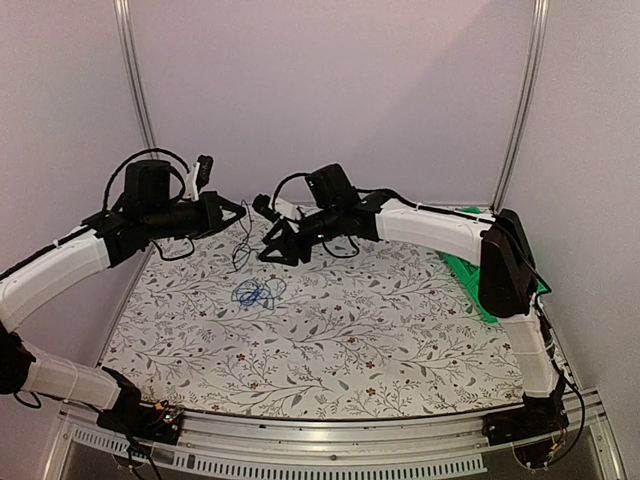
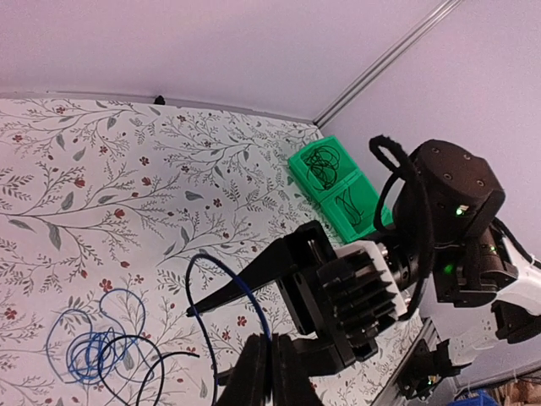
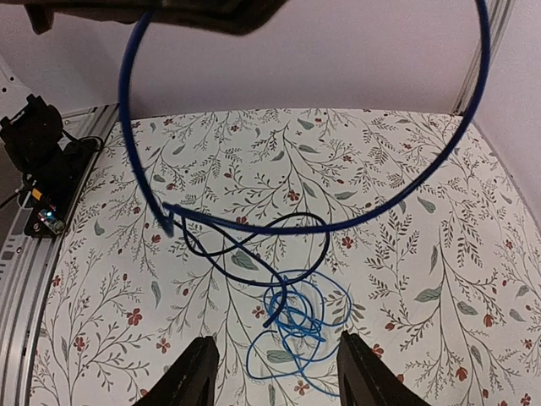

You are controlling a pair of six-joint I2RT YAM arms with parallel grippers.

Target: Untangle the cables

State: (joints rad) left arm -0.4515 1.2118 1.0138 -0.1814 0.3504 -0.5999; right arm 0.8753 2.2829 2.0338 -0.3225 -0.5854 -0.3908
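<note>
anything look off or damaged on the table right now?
Nothing damaged or spilled. The only mess: the thin blue cable lies bunched on the floral-cloth table, a thin black cable hanging above the bunch. The left gripper is shut on the raised black cable.

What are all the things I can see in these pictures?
cloth: one, white with a leaf and flower print, covering the table
blue cable: one, blue, coiled on the cloth
black cable: at least one, black, hanging above the blue coil
bin: one, green, far right edge of the table, thin black cables inside
left arm: one, white and black, left side
right arm: one, white and black, right side
left fingers: two, black, shut on the black cable
right fingers: two, black, open above the coil
</note>
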